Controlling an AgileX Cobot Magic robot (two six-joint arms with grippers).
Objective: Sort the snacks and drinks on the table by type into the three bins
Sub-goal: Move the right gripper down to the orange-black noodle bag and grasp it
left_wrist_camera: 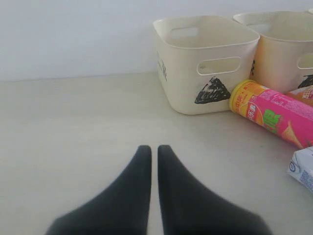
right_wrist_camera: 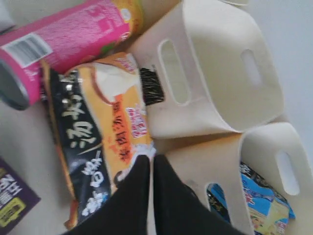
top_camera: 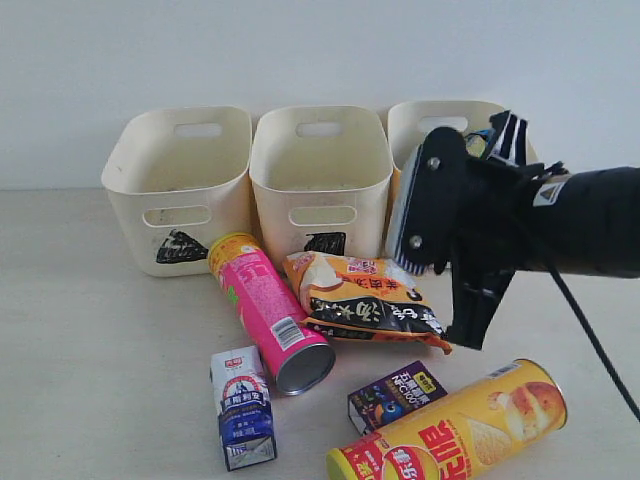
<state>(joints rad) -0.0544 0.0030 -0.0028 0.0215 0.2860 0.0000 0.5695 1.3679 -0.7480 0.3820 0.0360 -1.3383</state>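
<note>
**Left.** My left gripper point(left_wrist_camera: 154, 152) has its fingers pressed together with nothing between them. It hangs over bare table point(left_wrist_camera: 73, 127), well apart from the triangle bin point(left_wrist_camera: 205, 63). Only its own wrist view shows it; the exterior view does not.

**Middle.** The triangle bin and the middle bin point(top_camera: 320, 180) show nothing inside, as far as the exterior view reaches. On the table in front of them:
- the pink tube point(top_camera: 268, 310), lying down;
- the blue-and-white carton point(top_camera: 243, 405), near its metal end;
- the orange-black packet point(top_camera: 365, 300), just beside the tube;
- the purple carton point(top_camera: 396, 395);
- the yellow tube point(top_camera: 450, 425), nearest the camera.

**Right.** My right gripper point(right_wrist_camera: 151, 164) has its fingers closed tight and empty. It sits over the packet's edge next to the right-hand bin point(right_wrist_camera: 230, 166). My arm hides much of that bin in the exterior view. The right wrist view looks in and shows the blue-white packet point(right_wrist_camera: 261, 203) already lying there.

**Judgement.** One snack is sorted and five items are left. The step in hand looks like the orange-black packet, which I judge belongs with its fellow. For the next move I must spread the fingers, come down on the packet, pinch the crinkly film firmly and lift it clear of the bin's rim.
</note>
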